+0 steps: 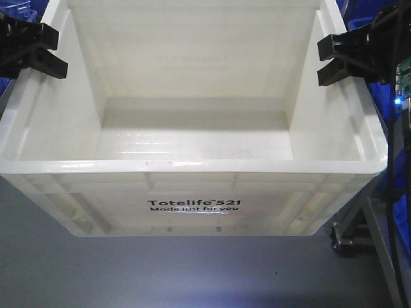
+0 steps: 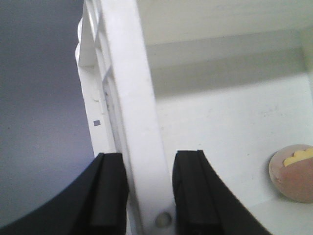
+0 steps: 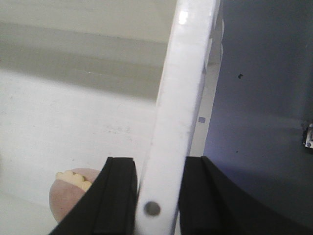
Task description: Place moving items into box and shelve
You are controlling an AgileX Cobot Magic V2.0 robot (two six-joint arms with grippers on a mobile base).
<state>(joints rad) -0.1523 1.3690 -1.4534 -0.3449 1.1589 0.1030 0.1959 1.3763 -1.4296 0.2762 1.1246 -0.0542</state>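
Observation:
The white box (image 1: 192, 165) with black "Totelife 521" print fills the front view, its open top facing me. My left gripper (image 1: 29, 48) clamps the box's left rim and my right gripper (image 1: 347, 58) clamps the right rim. In the left wrist view the rim (image 2: 132, 73) runs between the black fingers of the left gripper (image 2: 149, 156). The right wrist view shows the right gripper (image 3: 156, 161) astride the rim (image 3: 190, 73) the same way. A round pinkish item with a yellow patch (image 2: 293, 174) lies on the box floor (image 3: 73, 193). The front view does not show it.
Blue bins (image 1: 401, 186) stand at the right, and more blue (image 1: 19, 9) shows at the top left. A metal frame leg with a caster (image 1: 347, 237) is at the lower right. Grey floor (image 1: 192, 276) lies below the box.

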